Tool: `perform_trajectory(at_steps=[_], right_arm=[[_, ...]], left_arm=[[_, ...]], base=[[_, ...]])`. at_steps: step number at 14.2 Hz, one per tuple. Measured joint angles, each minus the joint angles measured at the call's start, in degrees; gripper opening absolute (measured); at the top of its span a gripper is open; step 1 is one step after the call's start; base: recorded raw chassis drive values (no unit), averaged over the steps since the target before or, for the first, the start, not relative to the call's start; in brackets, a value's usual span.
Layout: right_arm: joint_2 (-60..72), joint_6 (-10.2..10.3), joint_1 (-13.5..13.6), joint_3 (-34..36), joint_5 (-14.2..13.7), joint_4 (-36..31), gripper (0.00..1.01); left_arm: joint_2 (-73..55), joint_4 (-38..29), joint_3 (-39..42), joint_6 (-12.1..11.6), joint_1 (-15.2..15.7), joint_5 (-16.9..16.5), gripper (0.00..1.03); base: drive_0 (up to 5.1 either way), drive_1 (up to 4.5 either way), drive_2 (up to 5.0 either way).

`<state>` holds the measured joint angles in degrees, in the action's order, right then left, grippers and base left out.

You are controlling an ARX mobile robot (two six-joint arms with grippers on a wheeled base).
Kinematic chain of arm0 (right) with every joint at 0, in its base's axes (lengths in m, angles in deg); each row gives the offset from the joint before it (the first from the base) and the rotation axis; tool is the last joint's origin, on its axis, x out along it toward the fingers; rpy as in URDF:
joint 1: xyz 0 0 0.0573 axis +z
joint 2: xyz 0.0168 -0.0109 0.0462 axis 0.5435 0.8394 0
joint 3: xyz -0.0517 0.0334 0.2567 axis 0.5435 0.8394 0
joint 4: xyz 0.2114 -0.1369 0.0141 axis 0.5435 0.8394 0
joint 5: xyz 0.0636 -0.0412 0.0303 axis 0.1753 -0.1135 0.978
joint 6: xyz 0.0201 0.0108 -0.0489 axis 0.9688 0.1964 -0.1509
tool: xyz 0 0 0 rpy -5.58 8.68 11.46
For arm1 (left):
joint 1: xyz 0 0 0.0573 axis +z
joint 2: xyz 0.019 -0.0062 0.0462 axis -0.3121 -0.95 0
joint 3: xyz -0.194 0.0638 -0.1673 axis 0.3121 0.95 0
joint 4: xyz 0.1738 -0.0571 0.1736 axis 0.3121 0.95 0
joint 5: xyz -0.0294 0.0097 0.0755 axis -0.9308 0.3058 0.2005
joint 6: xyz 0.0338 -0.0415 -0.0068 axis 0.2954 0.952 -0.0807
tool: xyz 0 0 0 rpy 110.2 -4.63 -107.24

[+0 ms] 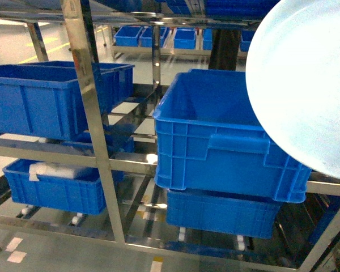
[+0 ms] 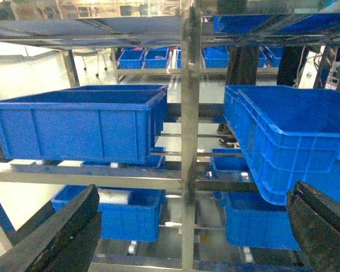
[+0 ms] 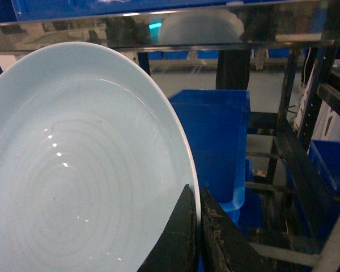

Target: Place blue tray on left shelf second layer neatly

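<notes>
The blue tray (image 1: 306, 85) is a pale, glossy round dish that fills the upper right of the head view, held up on edge in front of the rack. In the right wrist view the blue tray (image 3: 79, 170) covers the left half, and my right gripper (image 3: 198, 226) is shut on its rim, one black finger on each face. My left gripper (image 2: 192, 232) is open with nothing between its fingers (image 2: 56, 238), facing the steel rack. The left shelf (image 1: 45, 150) is a stainless-steel rack; its middle tier carries a large dark-blue crate (image 1: 39, 102). Neither gripper shows in the head view.
A square steel post (image 1: 93, 113) divides the rack's bays. A deep dark-blue crate (image 1: 215, 136) sits tilted on another crate (image 1: 221, 212) in the right bay. A low crate (image 1: 56, 184) with white contents sits at the bottom left. More blue crates (image 1: 158, 37) stand behind.
</notes>
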<state>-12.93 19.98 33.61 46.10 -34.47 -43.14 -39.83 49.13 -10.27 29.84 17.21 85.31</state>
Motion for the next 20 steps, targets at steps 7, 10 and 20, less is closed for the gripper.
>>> perform_trajectory(at_steps=[7, 10, 20], right_arm=[[-0.3, 0.0, 0.0, 0.0, 0.2, -0.3, 0.02], [0.2, 0.0, 0.0, 0.0, 0.0, 0.0, 0.02], [20.1, 21.0, -5.7, -5.7, 4.0, 2.5, 0.02]], left_arm=[[0.0, -0.2, 0.0, 0.0, 0.0, 0.2, 0.98], [0.0, 0.3, 0.0, 0.0, 0.0, 0.0, 0.98], [0.0, 0.0, 0.0, 0.0, 0.0, 0.1, 0.98]], base=[[0.0, 3.13, -3.1], [0.2, 4.05, -3.7], [0.0, 0.81, -0.7]])
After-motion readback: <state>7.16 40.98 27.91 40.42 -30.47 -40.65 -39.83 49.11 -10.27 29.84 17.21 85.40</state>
